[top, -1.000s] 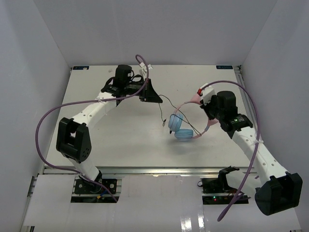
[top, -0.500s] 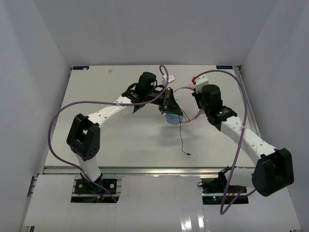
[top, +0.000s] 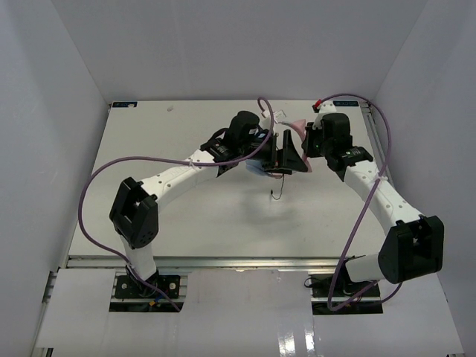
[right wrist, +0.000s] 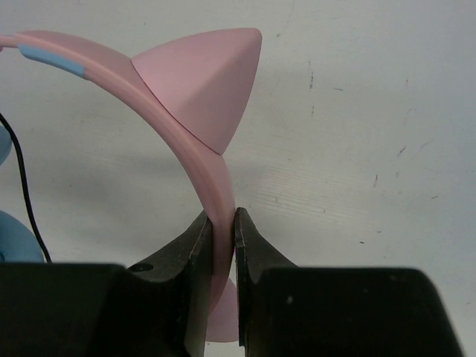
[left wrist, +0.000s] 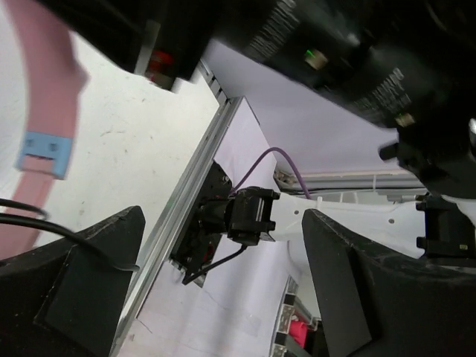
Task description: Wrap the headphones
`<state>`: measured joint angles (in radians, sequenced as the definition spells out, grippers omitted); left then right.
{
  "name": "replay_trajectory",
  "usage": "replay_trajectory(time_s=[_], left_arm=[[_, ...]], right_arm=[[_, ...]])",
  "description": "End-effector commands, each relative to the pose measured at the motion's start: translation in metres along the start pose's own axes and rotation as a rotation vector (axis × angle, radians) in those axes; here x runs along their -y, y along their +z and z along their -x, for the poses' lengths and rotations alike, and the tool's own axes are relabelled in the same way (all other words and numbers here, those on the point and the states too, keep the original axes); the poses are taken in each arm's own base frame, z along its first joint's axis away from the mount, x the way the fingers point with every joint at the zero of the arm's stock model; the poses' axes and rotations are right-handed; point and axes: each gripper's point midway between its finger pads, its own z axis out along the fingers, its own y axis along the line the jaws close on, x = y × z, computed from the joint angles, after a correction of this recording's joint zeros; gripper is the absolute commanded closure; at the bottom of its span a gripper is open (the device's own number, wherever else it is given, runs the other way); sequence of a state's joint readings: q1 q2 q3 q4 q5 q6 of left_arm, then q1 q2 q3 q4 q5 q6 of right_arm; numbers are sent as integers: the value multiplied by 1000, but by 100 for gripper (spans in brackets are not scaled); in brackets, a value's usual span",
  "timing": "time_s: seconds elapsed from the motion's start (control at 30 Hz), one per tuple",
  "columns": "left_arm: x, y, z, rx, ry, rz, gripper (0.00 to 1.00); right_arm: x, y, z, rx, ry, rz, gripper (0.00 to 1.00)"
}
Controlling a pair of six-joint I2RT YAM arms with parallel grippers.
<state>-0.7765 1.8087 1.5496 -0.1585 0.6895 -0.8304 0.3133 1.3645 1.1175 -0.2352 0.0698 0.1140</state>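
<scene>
Both arms have swung in to meet over the far middle of the bench (top: pixel 186 216), bringing the headphones (right wrist: pixel 186 74) there. The right arm's (top: pixel 372 190) jaws are clamped on the pink headband. The left arm's (top: pixel 171 175) jaws have sprung wide apart, empty, beside the ear cups. Mid-wrap, I'd say: the left must next catch the dangling cord (top: pixel 279 192).

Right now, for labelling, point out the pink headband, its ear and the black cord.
pink headband (right wrist: pixel 213 186): right wrist view, curve below the ear.
pink ear (right wrist: pixel 204 82): right wrist view, its middle.
black cord (right wrist: pixel 24 190): right wrist view, left strand.
</scene>
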Motion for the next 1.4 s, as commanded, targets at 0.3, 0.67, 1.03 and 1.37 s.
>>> replay_trajectory(time_s=[0.3,0.67,1.03,1.37], left_arm=[[6,-27,-92,-22,308,185,2],[-57,-47,-73,455,689,330,59],[-76,-52,-69,537,720,324,100],[-89,-59,-142,377,866,129,10]], right_arm=[[-25,-24,88,76,290,275,92],[-43,-61,105,97,336,411,92],[-41,-80,94,126,254,411,92],[-38,-80,90,115,226,401,92]])
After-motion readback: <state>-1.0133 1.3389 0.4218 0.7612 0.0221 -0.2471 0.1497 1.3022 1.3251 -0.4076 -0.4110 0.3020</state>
